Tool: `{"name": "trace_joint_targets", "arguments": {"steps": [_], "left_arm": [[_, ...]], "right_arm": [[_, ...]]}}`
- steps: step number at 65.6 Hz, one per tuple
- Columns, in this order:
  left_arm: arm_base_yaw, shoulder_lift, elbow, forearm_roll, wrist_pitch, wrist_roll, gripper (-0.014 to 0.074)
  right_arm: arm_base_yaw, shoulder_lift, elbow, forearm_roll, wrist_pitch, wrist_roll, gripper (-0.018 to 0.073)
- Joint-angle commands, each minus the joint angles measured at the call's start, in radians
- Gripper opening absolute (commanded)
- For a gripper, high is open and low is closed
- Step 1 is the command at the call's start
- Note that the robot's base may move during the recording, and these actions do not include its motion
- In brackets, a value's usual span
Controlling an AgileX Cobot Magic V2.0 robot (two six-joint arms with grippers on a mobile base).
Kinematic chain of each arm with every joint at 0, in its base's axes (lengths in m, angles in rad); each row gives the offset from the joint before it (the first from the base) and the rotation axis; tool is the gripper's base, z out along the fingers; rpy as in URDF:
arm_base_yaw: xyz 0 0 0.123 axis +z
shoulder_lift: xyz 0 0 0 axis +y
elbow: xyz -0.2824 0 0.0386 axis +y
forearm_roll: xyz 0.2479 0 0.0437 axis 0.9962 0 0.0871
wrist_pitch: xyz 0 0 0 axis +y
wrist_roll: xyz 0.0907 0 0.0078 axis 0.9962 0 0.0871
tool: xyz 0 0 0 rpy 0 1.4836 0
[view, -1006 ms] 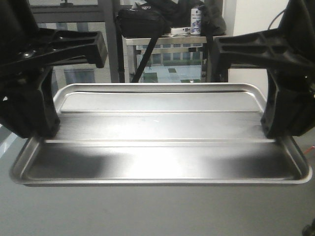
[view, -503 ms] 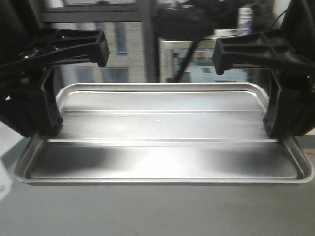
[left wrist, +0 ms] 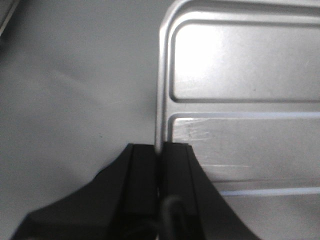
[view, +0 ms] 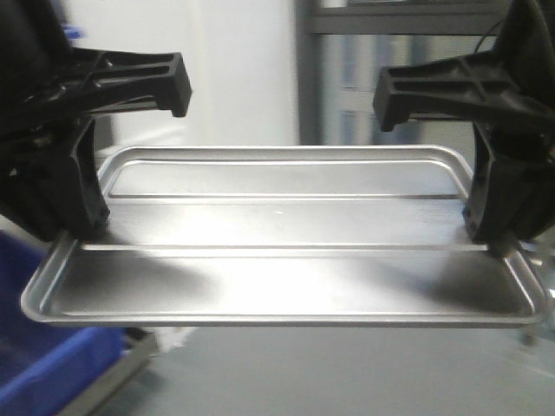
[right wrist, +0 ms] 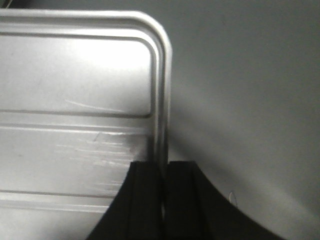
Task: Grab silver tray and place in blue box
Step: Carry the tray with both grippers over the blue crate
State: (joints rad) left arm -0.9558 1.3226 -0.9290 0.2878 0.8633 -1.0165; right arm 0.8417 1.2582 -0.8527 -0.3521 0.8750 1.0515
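Note:
The silver tray [view: 286,277] hangs level in the air, held by its two short ends. My left gripper [view: 68,236] is shut on the tray's left rim. In the left wrist view the left gripper [left wrist: 159,148] pinches the thin rim of the tray [left wrist: 240,75]. My right gripper [view: 499,247] is shut on the right rim. In the right wrist view the right gripper [right wrist: 162,164] pinches the rim of the tray [right wrist: 75,75]. A corner of the blue box [view: 43,355] shows low at the left, below the tray's left end and blurred.
A grey strip [view: 117,373] runs along the blue box's side. Grey floor [view: 364,373] lies under the tray. A white wall [view: 234,69] and a dark window frame [view: 416,17] stand behind.
The background has slid to the right: shelf and bags are gone, and a white wall and the blue box have come into view. The tray stays level in both grippers.

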Motion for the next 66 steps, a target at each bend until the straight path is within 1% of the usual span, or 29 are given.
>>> {"name": "trace_joint_targets", "arguments": {"steps": [1,47,66], "left_arm": [[-0.001,-0.030,-0.025,0.025,-0.010,0.005,-0.0104],[-0.001,-0.030,-0.025,0.025,-0.010,0.005,-0.0104],[-0.001,-0.030,-0.025,0.025,-0.010,0.005,-0.0104]], "right_arm": [[-0.002,-0.024,-0.029,-0.040,-0.016,-0.003,0.0059],[-0.002,-0.024,-0.029,-0.040,0.079,-0.003,0.0059],[-0.002,-0.024,-0.029,-0.040,0.082,-0.003,0.0059]]}}
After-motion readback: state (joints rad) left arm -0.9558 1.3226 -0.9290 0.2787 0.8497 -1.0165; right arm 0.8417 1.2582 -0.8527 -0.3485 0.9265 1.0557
